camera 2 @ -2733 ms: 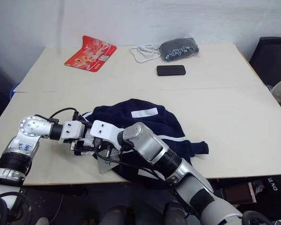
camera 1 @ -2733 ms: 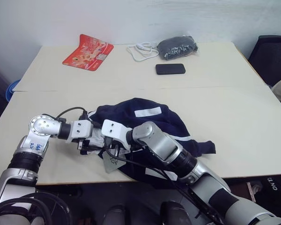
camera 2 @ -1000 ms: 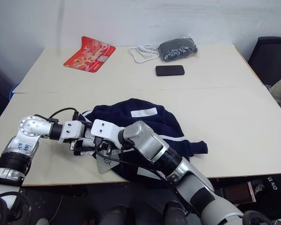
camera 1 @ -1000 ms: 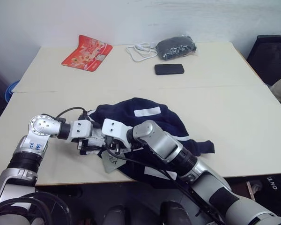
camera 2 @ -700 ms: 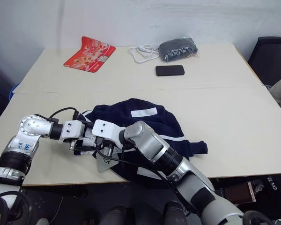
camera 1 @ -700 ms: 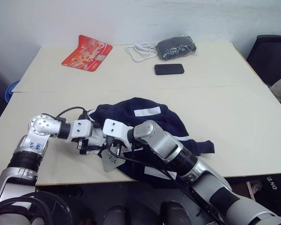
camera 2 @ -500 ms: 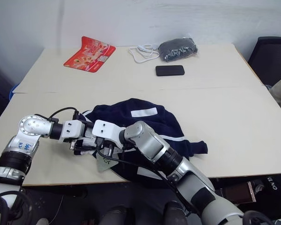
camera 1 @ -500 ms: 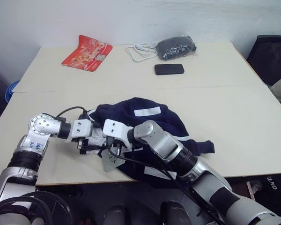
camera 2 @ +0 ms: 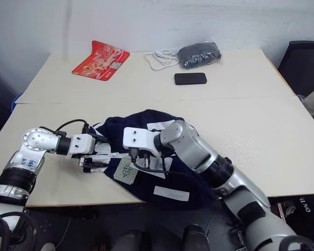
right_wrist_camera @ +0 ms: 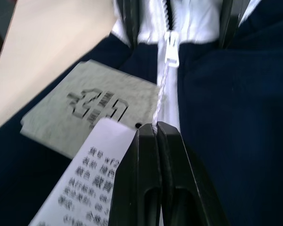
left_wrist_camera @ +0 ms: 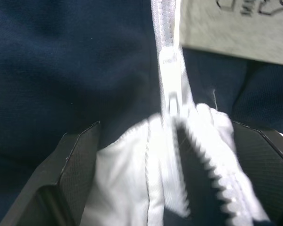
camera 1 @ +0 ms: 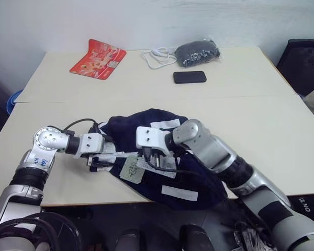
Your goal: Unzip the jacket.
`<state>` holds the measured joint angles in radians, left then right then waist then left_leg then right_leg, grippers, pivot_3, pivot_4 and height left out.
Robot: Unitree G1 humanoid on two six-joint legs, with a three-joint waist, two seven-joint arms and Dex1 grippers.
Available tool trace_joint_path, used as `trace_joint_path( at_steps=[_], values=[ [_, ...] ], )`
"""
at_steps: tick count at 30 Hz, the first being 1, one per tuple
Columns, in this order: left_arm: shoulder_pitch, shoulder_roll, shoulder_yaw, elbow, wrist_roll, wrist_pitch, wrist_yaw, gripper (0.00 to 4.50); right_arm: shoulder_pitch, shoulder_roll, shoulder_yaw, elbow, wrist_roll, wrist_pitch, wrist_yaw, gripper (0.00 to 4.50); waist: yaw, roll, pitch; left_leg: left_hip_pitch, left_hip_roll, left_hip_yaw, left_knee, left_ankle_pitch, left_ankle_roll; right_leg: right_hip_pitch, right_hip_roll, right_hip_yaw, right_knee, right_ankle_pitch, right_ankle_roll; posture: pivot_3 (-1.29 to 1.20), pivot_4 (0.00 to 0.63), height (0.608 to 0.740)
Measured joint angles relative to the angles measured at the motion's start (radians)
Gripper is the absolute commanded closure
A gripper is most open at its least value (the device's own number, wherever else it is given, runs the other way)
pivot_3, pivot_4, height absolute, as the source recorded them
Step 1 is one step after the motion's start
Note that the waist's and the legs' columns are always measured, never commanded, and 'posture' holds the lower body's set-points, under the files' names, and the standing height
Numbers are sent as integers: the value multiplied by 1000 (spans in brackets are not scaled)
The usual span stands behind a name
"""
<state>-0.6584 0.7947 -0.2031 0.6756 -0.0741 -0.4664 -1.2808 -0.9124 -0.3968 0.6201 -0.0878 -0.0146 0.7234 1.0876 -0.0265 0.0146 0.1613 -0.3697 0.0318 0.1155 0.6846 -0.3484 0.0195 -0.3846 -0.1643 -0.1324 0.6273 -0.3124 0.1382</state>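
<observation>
The dark navy jacket (camera 1: 146,121) lies bunched near the table's front edge. My left gripper (camera 1: 100,159) is open around its white collar end; in the left wrist view the collar fills the gap between the fingers (left_wrist_camera: 80,160). The white zipper slider (left_wrist_camera: 170,61) sits a short way past the collar, and the teeth behind it are parted. My right gripper (right_wrist_camera: 155,129) is shut on a thin white string that runs to the slider (right_wrist_camera: 172,52). A grey-green hang tag (camera 1: 131,170) and a white printed tag (right_wrist_camera: 85,183) hang from the string beside the fingers.
At the back of the table (camera 1: 261,120) lie a red packet (camera 1: 98,57), a coiled white cable (camera 1: 158,55), a grey bundle in a clear bag (camera 1: 198,52) and a black phone (camera 1: 189,77). A black chair (camera 1: 309,60) stands at the right.
My right gripper has closed and moved right, away from the left gripper, drawing the string and hang tags along. The jacket's body has stayed about where it was under the right arm. The left gripper stayed in place.
</observation>
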Motion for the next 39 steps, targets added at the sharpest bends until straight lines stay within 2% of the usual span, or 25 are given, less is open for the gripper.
trace_joint_path(
  at_steps=[8,19,23,27,33,36,39],
  values=[
    [-18,-11,-6,37,0,-29,2,153,34,-108,-19,-53,12,6,23,4454,4,0,0,0,0,-1,-1,1,0,1,-1,-1,0,0,0,0,150,740],
    [-39,-32,-16,68,6,-50,12,153,111,-360,-167,-101,42,-30,79,4454,22,0,0,1,0,-1,-1,1,1,1,-2,-1,-6,0,1,0,150,740],
    [-42,-36,-17,78,6,-62,19,153,181,-493,-228,-79,40,-100,99,4454,25,0,0,1,0,0,-1,1,1,2,-3,-1,-6,0,1,0,150,740],
    [-47,-36,-18,88,8,-69,19,153,247,-605,-285,12,13,-196,95,4454,24,1,0,2,0,0,-2,1,1,2,-3,-1,-6,0,1,0,150,740],
    [-50,-36,-19,88,16,-74,20,153,288,-660,-330,210,-44,-371,47,4454,24,2,1,2,0,1,-2,2,1,1,-3,0,-7,0,1,0,150,740],
    [-51,-36,-19,88,19,-77,21,153,259,-661,-342,365,-83,-461,7,4454,23,3,1,2,0,2,-2,2,1,1,-3,0,-6,0,1,0,150,740],
    [-51,-36,-20,89,24,-79,21,153,159,-659,-347,567,-134,-545,-38,4454,22,8,1,2,0,2,-2,2,1,1,-3,0,-6,1,1,0,150,740]
  ],
)
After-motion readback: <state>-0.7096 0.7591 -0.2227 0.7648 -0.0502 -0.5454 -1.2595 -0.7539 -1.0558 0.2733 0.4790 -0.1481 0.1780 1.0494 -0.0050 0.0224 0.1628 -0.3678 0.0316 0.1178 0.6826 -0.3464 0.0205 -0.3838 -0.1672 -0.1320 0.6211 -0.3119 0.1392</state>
